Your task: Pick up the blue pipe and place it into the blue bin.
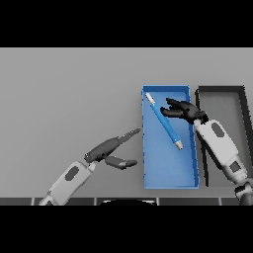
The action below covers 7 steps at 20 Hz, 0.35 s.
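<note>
- Table [64, 94]: grey, carries everything below.
- Left hand [109, 150]: on the left half of the view, over bare table. Fingers straight and relaxed, holding nothing. Longest fingers reach up and right, tips close to the blue bin's left wall but not touching it. Thumb splays out below them, pointing right, also short of the bin.
- Blue bin [170, 170]: rectangular tray, long side running away from the robot, just right of the left fingertips.
- Blue pipe [164, 121]: lies inside the blue bin, diagonal from the far left corner down toward the right wall. Pale tips at both ends. It looks flat on the bin floor.
- Right hand [184, 110]: over the upper right part of the blue bin, forearm crossing the bin's right wall. Fingers spread loosely, pointing left toward the pipe's middle. Fingertips sit just right of the pipe; cannot tell if they touch it. Nothing is clamped in them.
- Dark bin [243, 106]: black-walled tray right of the blue bin, behind the right wrist, partly covered by the forearm.
</note>
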Available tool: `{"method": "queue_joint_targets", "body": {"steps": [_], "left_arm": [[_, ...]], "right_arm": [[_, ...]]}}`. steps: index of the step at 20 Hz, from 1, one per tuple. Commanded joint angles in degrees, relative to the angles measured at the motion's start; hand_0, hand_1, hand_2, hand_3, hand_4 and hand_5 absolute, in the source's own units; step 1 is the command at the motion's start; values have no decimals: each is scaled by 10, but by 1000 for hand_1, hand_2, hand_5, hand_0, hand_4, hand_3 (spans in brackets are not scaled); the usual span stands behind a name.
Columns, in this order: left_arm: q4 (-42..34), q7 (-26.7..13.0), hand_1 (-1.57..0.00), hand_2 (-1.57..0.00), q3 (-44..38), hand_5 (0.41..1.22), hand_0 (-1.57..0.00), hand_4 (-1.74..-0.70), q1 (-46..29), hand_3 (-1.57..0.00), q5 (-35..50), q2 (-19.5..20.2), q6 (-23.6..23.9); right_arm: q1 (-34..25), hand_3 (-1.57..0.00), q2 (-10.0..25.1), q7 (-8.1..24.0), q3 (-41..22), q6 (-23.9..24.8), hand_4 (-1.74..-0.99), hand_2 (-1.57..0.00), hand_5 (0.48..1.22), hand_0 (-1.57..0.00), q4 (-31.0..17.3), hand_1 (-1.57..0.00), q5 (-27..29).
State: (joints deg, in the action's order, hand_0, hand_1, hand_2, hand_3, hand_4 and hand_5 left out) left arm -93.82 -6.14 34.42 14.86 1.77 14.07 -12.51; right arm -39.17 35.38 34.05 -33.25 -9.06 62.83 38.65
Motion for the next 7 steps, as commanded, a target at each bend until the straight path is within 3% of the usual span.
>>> {"method": "queue_joint_targets", "body": {"steps": [1,7], "left_arm": [[5,-3,1,1,-4,471,1,-828,2,1,-1,5,-1],[15,1,1,1,2,474,1,-826,2,1,-8,-5,3]], "right_arm": [[-2,-14,-3,-1,-1,-2,-1182,-23,789,-32,-2,-24,0],[5,-8,2,-12,-3,-8,-1186,-14,769,-20,1,-15,-4]]}}
